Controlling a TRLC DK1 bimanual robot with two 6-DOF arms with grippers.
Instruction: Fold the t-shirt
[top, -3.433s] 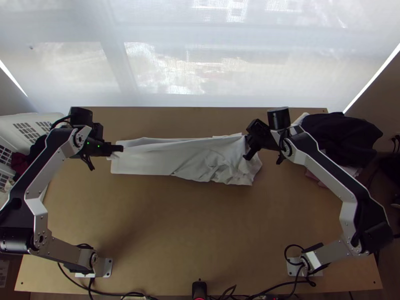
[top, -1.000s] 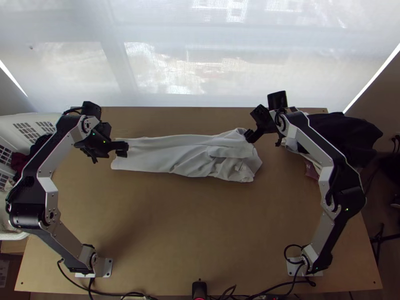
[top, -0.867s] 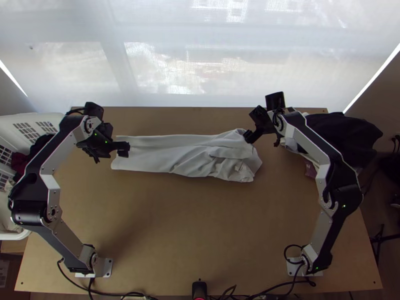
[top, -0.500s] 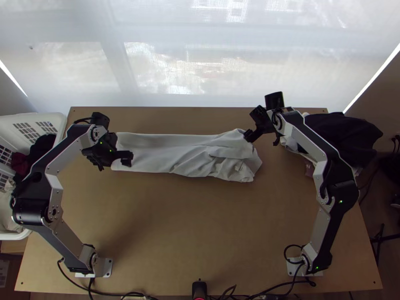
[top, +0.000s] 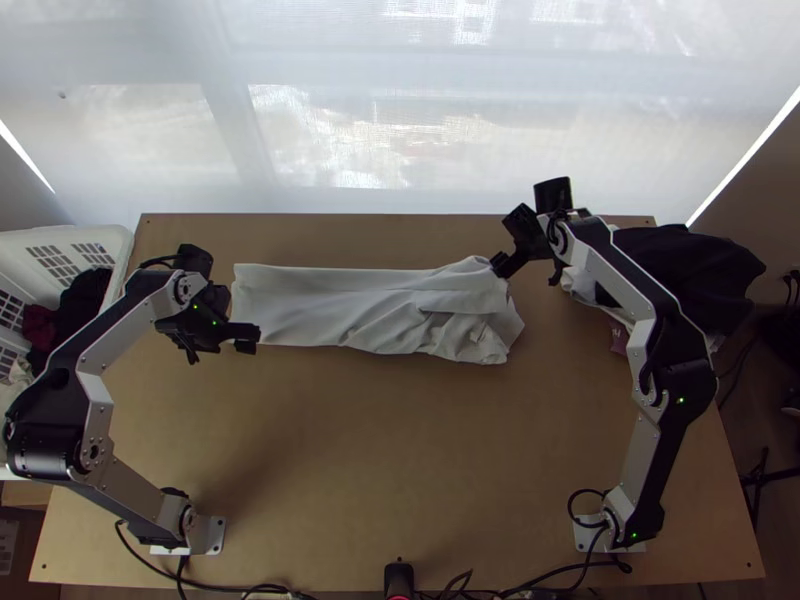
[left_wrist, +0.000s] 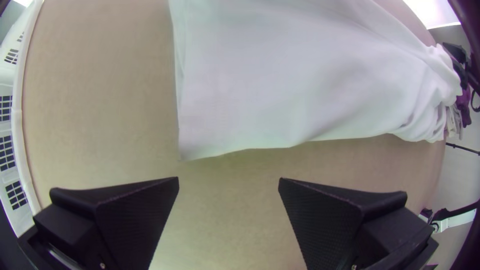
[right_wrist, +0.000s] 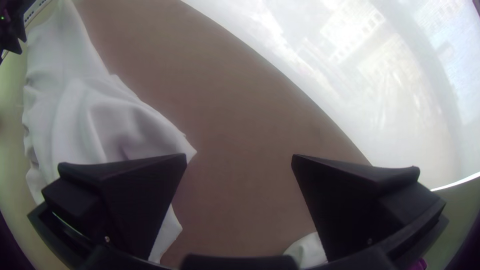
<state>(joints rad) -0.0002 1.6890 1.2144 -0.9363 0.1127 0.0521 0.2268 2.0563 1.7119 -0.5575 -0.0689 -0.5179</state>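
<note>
So the left gripper, black with two wide flat fingers, (left_wrist: 229, 178) is spread wide and has nothing between its pads. It hangs right by the near corner of the shirt's neat end, and my guess is that it's lining up for a pinch there, since a corner gives you something to pull straight. The right gripper, same black wide-fingered type, (right_wrist: 239, 155) is wide open too, nothing caught in it. It's at the far corner of the messy end, one finger across the cloth from its own camera's angle and the other out past it. Can't tell if that finger actually touches. Probably parked there so both ends are covered for a two-handed move, imo.

The white fabric t-shirt (top: 350, 305) lies between the two grippers on the light wooden table, (top: 380, 450) as a long narrow strip. Looks folded lengthwise already, but I can't count the layers. Next to the left gripper it's pretty flat with a tidy, straight end, and you can make out stacked layers along that edge. Toward the right gripper it goes downhill: slanting creases from about the middle, then a bunched, rumpled end with a loose corner poking out. I'd want that end smoothed before folding the strip across, otherwise the lump just gets buried inside.
</note>
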